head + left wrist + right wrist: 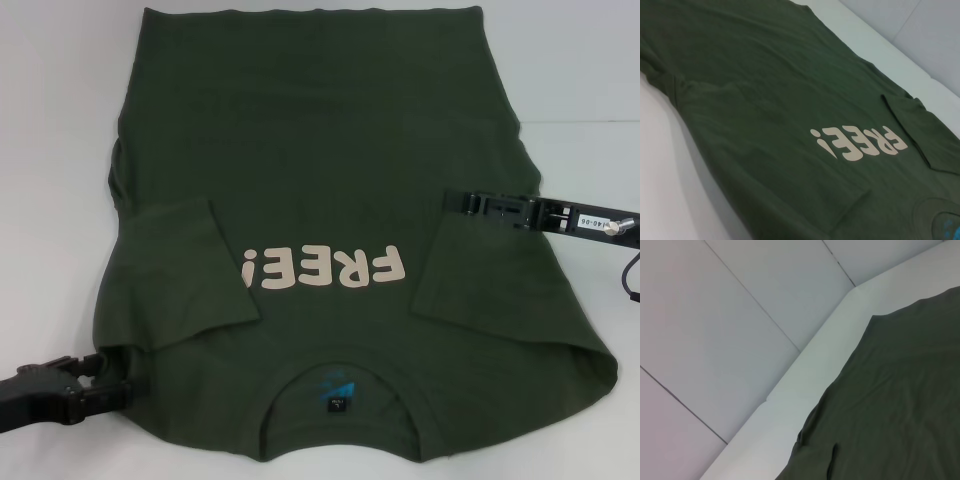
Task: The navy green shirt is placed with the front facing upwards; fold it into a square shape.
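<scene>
One navy green shirt (320,170) with both sleeves folded inward; left gripper (105,385) is open just above its lower-left shoulder; right gripper (470,203) state unclear.

The navy green shirt (320,170) is soft matt cloth, faintly creased; its cream lettering (323,267) looks smooth and flat; the table (805,375) is smooth matt white; both grippers appear matt black plastic.

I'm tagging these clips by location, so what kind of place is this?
Probably a lab folding bench: the navy green shirt lies flat on a bare white table, grey panelled walls show past its edge, and a left claw and right claw reach over the shirt.
</scene>
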`<state>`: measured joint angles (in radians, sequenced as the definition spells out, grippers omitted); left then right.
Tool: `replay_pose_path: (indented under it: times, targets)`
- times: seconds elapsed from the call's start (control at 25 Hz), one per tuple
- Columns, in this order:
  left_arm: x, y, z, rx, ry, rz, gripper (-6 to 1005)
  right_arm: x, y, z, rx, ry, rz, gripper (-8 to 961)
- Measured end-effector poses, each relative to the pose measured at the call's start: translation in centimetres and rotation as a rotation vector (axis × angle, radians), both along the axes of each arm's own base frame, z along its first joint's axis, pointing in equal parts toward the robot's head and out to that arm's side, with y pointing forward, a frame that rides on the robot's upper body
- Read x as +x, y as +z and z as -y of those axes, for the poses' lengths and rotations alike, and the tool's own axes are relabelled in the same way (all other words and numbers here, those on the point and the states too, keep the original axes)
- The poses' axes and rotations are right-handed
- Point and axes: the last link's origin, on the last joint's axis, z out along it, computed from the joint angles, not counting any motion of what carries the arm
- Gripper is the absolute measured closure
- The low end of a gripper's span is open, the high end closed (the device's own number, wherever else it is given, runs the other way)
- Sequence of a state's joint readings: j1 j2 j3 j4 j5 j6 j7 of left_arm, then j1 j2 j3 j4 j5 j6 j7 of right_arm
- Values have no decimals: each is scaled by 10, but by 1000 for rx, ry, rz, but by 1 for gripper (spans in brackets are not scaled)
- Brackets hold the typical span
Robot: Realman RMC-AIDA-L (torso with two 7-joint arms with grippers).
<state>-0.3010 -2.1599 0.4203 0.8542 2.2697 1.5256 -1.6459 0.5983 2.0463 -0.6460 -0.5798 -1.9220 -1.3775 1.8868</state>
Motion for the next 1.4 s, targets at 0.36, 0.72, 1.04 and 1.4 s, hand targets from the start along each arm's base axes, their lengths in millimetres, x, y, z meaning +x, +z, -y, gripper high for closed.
replay_pose_path:
  times: [0.36, 0.72, 1.04, 1.4]
  targets:
    - [-5, 10, 1, 17, 23, -22, 67, 1, 0, 0, 3, -5, 2, 37]
    - [-16, 22, 8, 55, 84, -40, 67, 1, 0, 0, 5, -6, 2, 37]
    - [-20, 22, 9, 57, 107, -46, 66, 1, 1, 0, 8, -8, -1, 36]
    - [-20, 19, 9, 35, 105, -54, 67, 1, 1, 0, 6, -6, -4, 36]
